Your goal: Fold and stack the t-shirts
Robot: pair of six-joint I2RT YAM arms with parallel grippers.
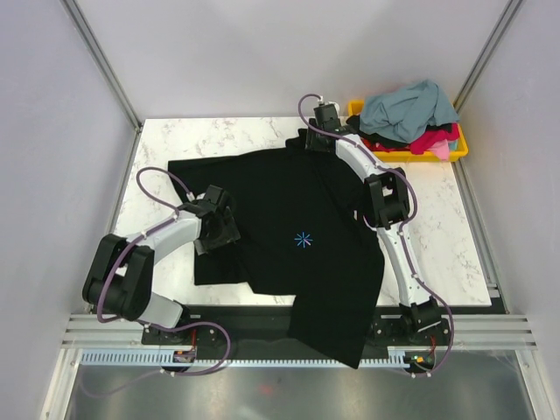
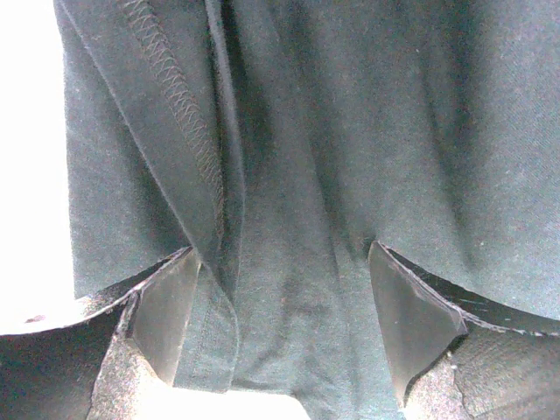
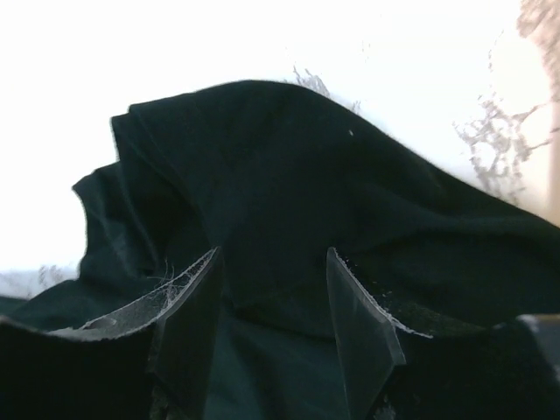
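A large black t-shirt (image 1: 289,210) with a small light-blue starburst mark (image 1: 303,239) lies spread on the marble table (image 1: 166,140); its lower part hangs over the near edge. My left gripper (image 1: 229,229) rests on the shirt's left edge. In the left wrist view the left gripper (image 2: 282,254) is open wide, with a hemmed fold of black cloth (image 2: 210,175) lying flat between its fingers. My right gripper (image 1: 308,142) is at the shirt's far edge. In the right wrist view it (image 3: 273,254) stands open, its fingers partly apart around a raised bunch of black cloth (image 3: 289,175).
A yellow bin (image 1: 411,157) at the back right holds a heap of t-shirts: grey-blue (image 1: 407,109) on top, magenta-red (image 1: 429,140) and pink (image 1: 444,151) under it. Bare marble shows to the left and right of the black shirt. Walls close in both sides.
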